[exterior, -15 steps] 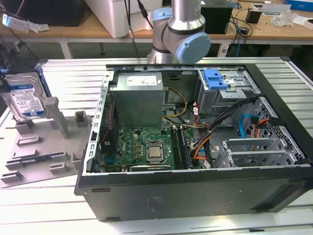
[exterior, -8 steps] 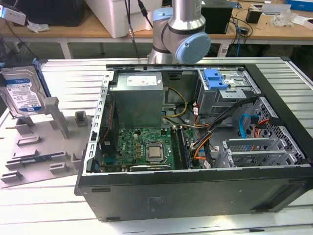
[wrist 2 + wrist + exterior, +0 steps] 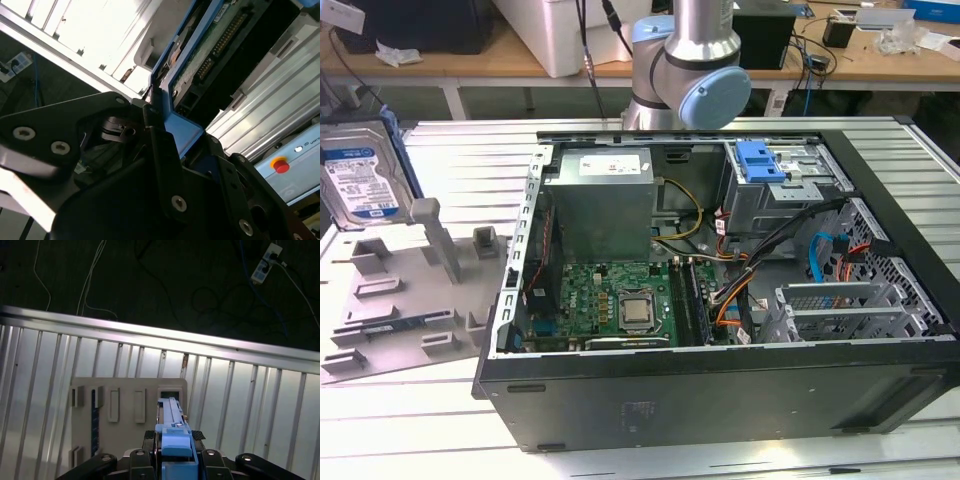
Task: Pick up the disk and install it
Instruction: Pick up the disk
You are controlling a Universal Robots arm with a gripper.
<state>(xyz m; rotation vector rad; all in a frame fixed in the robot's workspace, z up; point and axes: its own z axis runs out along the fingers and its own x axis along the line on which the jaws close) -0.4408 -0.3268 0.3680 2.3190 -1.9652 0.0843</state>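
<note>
Slatted aluminium table (image 3: 470,140) beside an open computer case (image 3: 720,400); the disk (image 3: 360,175) stands on edge at the exterior view's left.
It shows a silver body, a blue-and-white label and a bright blue carrier rail (image 3: 182,127), upright over the grey holder tray (image 3: 410,300). My gripper (image 3: 173,440) is pressed together on that rail, black fingers (image 3: 160,145) pinching it from both sides.

Metal disk (image 3: 360,180), blue plastic rail (image 3: 170,410); ribbed matt metal table (image 3: 460,150); matt black claw (image 3: 174,440).
</note>
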